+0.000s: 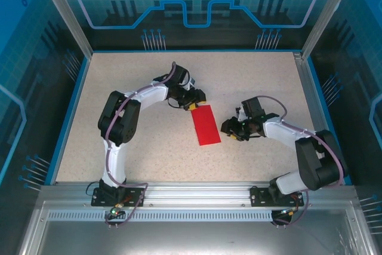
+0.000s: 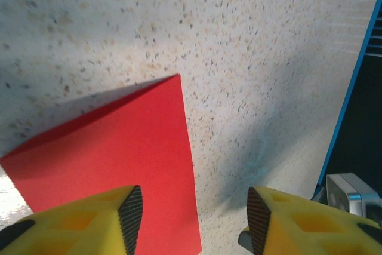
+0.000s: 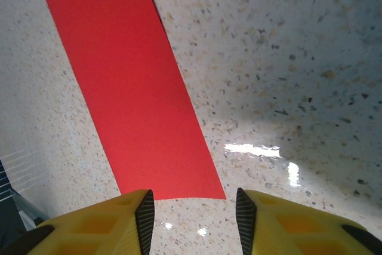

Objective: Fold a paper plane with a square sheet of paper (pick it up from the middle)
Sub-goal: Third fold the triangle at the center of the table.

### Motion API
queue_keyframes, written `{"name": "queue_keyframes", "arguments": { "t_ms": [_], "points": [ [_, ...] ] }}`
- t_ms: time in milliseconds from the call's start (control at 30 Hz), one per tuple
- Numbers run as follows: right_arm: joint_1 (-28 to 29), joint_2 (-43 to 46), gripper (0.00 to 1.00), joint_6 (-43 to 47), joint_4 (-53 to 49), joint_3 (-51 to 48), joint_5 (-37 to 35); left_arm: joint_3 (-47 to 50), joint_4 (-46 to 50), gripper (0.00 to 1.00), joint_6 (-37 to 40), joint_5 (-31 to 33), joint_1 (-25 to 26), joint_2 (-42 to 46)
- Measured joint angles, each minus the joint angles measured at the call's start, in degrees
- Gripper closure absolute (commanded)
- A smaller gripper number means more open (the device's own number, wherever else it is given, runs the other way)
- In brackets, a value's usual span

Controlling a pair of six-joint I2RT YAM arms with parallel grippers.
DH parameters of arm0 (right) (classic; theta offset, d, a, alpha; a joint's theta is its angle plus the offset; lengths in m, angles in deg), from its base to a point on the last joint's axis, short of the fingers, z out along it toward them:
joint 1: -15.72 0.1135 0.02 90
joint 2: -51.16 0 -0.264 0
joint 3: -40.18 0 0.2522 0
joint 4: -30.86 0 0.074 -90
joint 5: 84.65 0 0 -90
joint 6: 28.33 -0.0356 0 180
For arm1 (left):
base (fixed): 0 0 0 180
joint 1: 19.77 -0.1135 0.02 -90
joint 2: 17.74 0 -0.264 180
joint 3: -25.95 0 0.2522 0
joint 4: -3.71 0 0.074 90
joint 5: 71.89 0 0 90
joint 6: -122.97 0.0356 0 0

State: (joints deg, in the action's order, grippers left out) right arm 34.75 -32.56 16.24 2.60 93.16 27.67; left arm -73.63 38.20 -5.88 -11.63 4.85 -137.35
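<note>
The square sheet of paper (image 1: 206,125) is bright red and lies flat on the speckled table as a narrow rectangle, long side running away from me. My left gripper (image 1: 196,103) hovers at its far end, open. In the left wrist view the paper (image 2: 113,159) passes under the left finger, and its right edge lies between the open jaws of the gripper (image 2: 195,216). My right gripper (image 1: 230,128) is just right of the paper's near half, open. In the right wrist view the paper (image 3: 128,82) ends just ahead of the empty gripper (image 3: 195,213).
The speckled table (image 1: 137,147) is bounded by a blue rim (image 1: 65,117) and clear walls on three sides. In the left wrist view, the blue rim (image 2: 358,88) runs along the right, with a metal part (image 2: 352,192) below it.
</note>
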Motion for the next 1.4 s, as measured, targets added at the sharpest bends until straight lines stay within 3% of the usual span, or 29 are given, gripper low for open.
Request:
{"name": "queue_keyframes", "arguments": {
  "t_ms": [400, 1400],
  "points": [
    [2.9, -6.2, 0.54, 0.0, 0.6, 1.2, 2.2, 0.0, 1.7, 0.50, 0.1, 3.4, 0.9, -1.1],
    [5.4, -13.0, 0.52, -0.1, 0.6, 8.8, 3.3, -0.1, 2.6, 0.51, 2.0, 4.0, 0.8, -4.3]
  ]
}}
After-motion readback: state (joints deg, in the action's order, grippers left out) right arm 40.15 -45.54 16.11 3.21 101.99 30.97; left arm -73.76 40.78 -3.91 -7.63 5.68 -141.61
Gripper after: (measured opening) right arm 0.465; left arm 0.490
